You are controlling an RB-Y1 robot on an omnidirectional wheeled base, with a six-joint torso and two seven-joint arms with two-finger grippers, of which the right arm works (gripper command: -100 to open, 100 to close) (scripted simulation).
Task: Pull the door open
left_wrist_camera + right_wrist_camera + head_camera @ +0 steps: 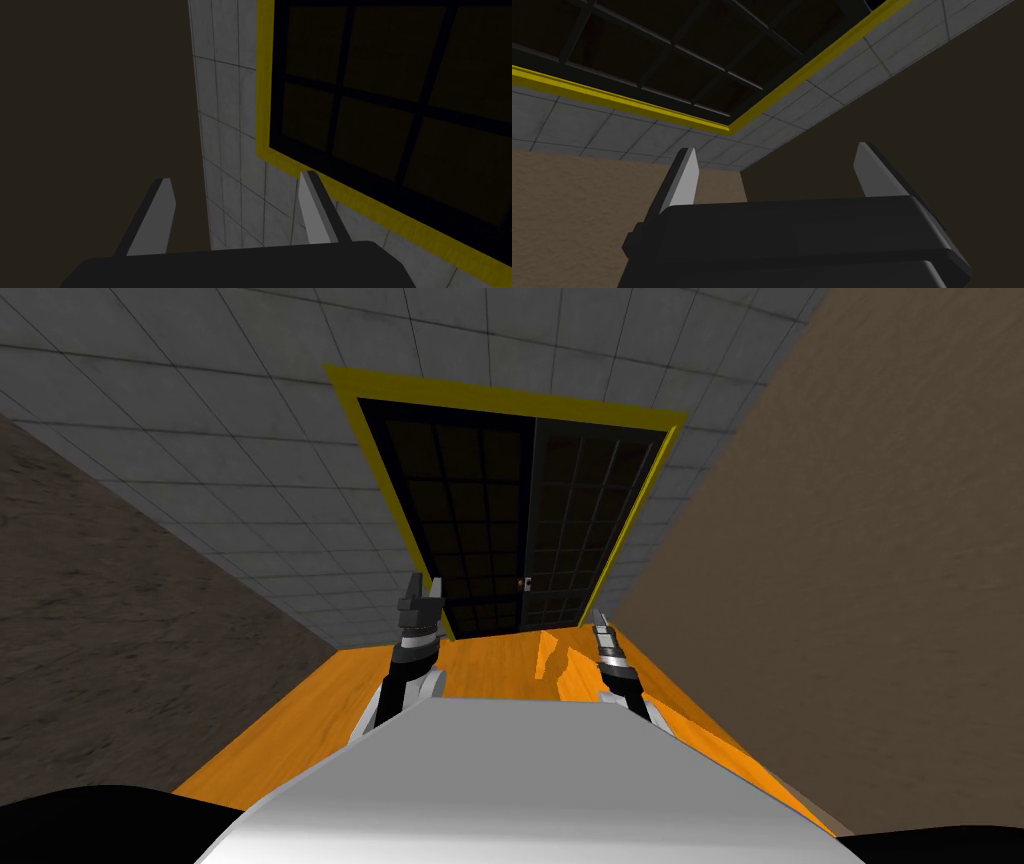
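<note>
A dark double door (520, 518) of gridded panes sits in a yellow frame (500, 396) at the end of a narrow corridor. A small handle (523, 584) shows low on the seam between the two leaves. Both leaves look shut. My left gripper (423, 586) is open and held up in front of the left leaf's lower corner, short of it. Its fingers (162, 215) point at the tiled wall beside the frame (264, 100). My right gripper (598, 618) is open too, near the right leaf's lower corner, with nothing between its fingers (684, 182).
A grey tiled wall (250, 408) surrounds the door. Brown side walls (880, 588) close in on both sides of the orange wooden floor (500, 663). The corridor is narrow, with the right wall close to my right arm.
</note>
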